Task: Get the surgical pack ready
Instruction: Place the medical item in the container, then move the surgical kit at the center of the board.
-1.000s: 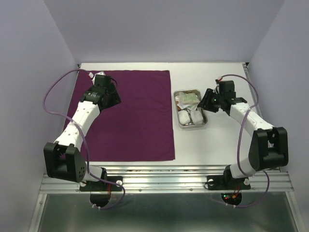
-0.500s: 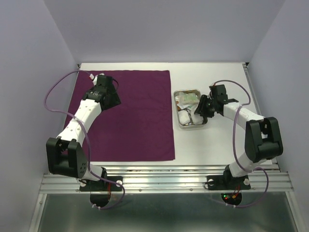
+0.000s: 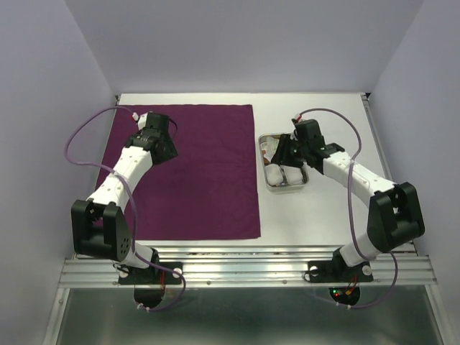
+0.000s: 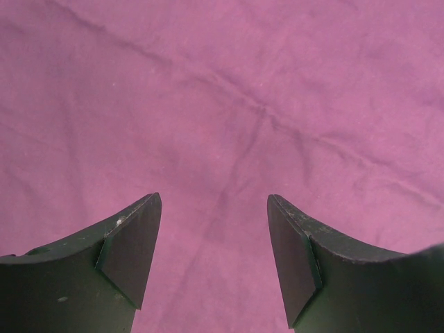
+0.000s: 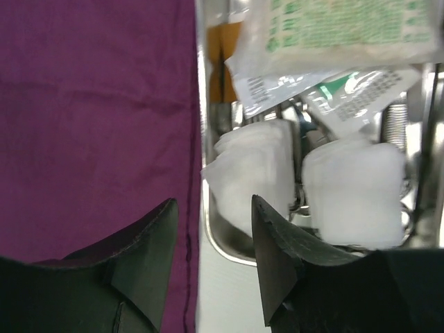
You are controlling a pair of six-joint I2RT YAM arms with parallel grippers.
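Right end effector [image 5: 211,208] over gauze tray [image 5: 232,251]

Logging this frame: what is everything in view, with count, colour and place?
drape: one, deep purple, spread flat on the left half of the table
tray: one, shiny steel, on the table just right of the drape
gauze pads: two, white, in the tray's near end
packets: at least two, white with green print, in the tray's far end
table: one, white, under everything
left claw: one, black, open, over the drape's far left part
right claw: one, black, open, over the tray's left rim
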